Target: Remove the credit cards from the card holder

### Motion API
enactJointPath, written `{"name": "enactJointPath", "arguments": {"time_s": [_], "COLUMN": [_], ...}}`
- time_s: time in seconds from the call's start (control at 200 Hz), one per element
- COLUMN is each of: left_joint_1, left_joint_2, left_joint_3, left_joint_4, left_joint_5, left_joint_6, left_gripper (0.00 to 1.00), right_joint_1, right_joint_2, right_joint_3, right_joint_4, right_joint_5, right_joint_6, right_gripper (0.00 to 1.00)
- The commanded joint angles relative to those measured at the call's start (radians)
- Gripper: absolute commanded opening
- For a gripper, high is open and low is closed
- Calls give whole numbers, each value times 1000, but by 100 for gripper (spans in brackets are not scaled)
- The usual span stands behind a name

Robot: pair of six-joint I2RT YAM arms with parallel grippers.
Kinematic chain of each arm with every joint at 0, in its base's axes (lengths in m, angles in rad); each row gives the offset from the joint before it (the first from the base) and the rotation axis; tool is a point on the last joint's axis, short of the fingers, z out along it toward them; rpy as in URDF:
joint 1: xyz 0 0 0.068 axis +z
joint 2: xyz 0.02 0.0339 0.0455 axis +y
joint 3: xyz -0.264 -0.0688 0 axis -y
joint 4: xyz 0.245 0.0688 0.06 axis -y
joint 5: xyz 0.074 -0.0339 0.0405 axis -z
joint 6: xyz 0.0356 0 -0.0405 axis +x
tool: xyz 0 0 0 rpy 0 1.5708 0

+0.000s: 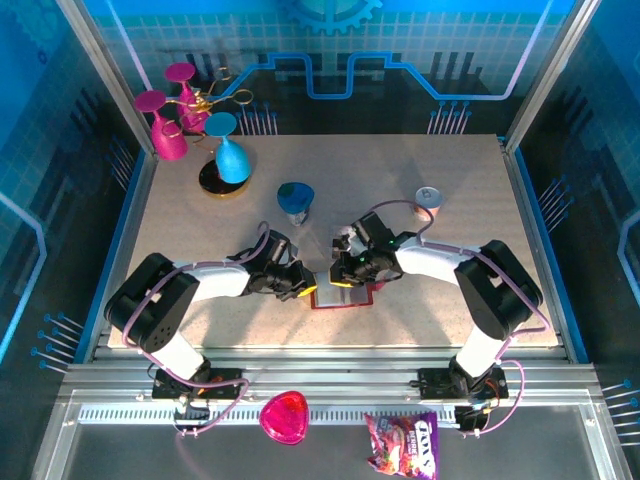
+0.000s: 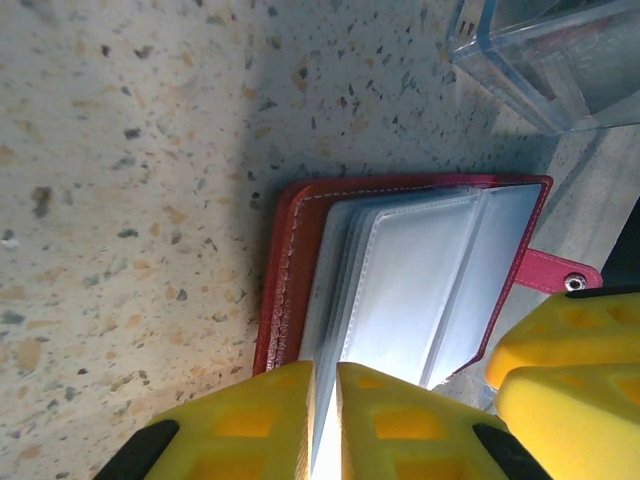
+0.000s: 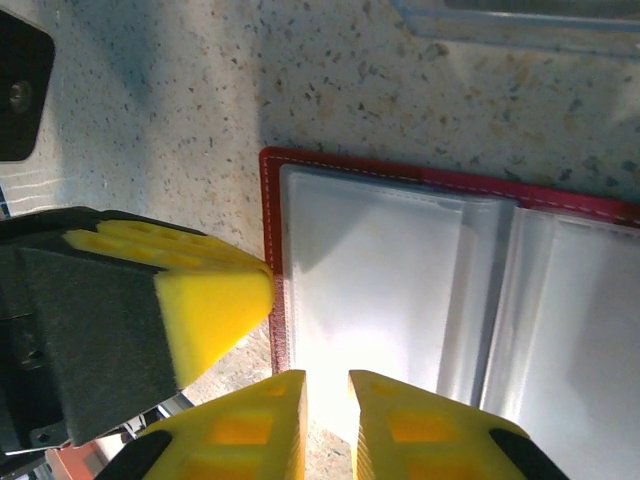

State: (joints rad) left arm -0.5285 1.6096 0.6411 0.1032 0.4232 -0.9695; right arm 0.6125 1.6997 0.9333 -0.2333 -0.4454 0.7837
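The card holder (image 1: 340, 298) lies open on the speckled table between my two grippers, its dark red cover down and its pale grey pockets (image 2: 420, 270) facing up. Its red snap tab (image 2: 560, 272) sticks out on one side. My left gripper (image 2: 325, 365) is shut on the edge of a pale pocket leaf. My right gripper (image 3: 328, 375) is slightly open over another pale leaf (image 3: 400, 280) on the opposite side. The fingertips of the two grippers nearly touch. The credit cards are hidden; the pockets show no card.
A clear plastic box (image 2: 540, 50) stands just beyond the card holder. Farther back are a blue cone cup (image 1: 295, 200), a small can (image 1: 430, 198) and pink and blue goblets (image 1: 230, 155). A pink heart dish (image 1: 285, 417) and a candy bag (image 1: 402, 445) lie below the table's near edge.
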Motion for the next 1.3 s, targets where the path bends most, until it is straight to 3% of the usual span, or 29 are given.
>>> {"name": "enactJointPath", "arguments": {"time_s": [0.0,0.375,0.76,1.296], "left_joint_1": [-8,-5,1,1], "left_joint_2": [29,74,72,76], "left_joint_3": [-5,17,20,31], "left_joint_4": [-19,-1,-6,-26], "left_joint_5": [-10,-3,-8,-11], "left_joint_6": [8,11,18,29], "left_gripper": [13,10,10,10], "right_joint_1": [3,-9,-14,-42], "right_joint_2": [17,39,68,62], "right_joint_3": [34,36,18,-2], "right_joint_4": [-32,-48,-49,-72], "right_joint_5": [-14,-28,-36,-9], "right_joint_6": [-24,-27,-28,-51], "right_gripper": [18,16,27,32]}}
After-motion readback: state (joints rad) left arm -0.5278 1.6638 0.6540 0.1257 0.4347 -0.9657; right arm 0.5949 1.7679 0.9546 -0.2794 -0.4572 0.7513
